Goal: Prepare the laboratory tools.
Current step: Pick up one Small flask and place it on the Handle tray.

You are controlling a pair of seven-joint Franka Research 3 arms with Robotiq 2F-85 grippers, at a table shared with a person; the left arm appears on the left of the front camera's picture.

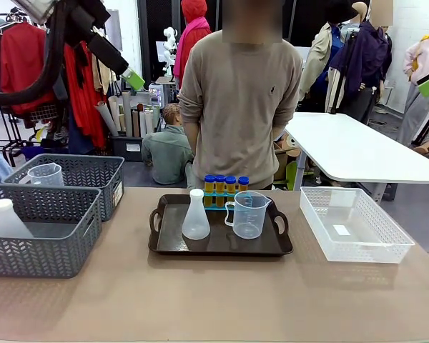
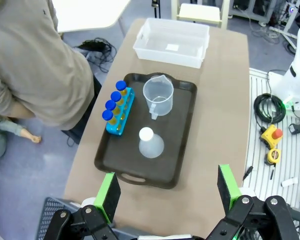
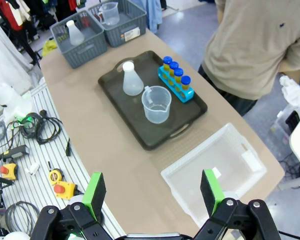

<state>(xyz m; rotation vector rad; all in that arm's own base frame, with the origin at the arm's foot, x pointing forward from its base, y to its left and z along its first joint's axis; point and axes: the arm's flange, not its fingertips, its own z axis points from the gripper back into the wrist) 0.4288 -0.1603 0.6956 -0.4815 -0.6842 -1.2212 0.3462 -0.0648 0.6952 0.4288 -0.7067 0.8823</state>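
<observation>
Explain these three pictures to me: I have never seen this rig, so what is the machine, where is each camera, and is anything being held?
Two robot arms share a table with a person. One picture looks across the table; the other two look down from the arms' wrists. The left gripper and right gripper are open and empty, high above the table. A black tray carries a flask, a measuring beaker and four blue-capped tubes in a blue rack. Two grey baskets sit on the robot's left, a clear bin on its right.
</observation>
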